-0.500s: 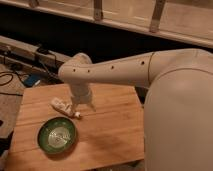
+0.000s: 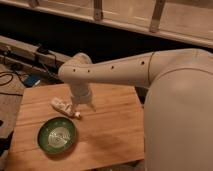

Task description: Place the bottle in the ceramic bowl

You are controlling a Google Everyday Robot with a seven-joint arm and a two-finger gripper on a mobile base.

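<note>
The light is dim and warm. It falls from above on the wooden worktop [image 2: 117, 130] and the white arm [image 2: 125, 72]; the background is almost black. The end effector [image 2: 83, 107] hangs well above the worktop's middle. The ceramic bowl [image 2: 57, 135] shines at its centre.

The bottle [image 2: 61, 105], small, slim and white, lies on its side on the wooden table [image 2: 115, 135]. It lies slantwise, its right end nearer the camera. The ceramic bowl [image 2: 57, 135] sits upright near the table's front left corner: round, shallow and green, with a darker rim and a paler, shiny centre. The bottle lies just beyond the bowl's far rim, not touching it. The gripper [image 2: 82, 109] hangs over the bottle's right end.
</note>
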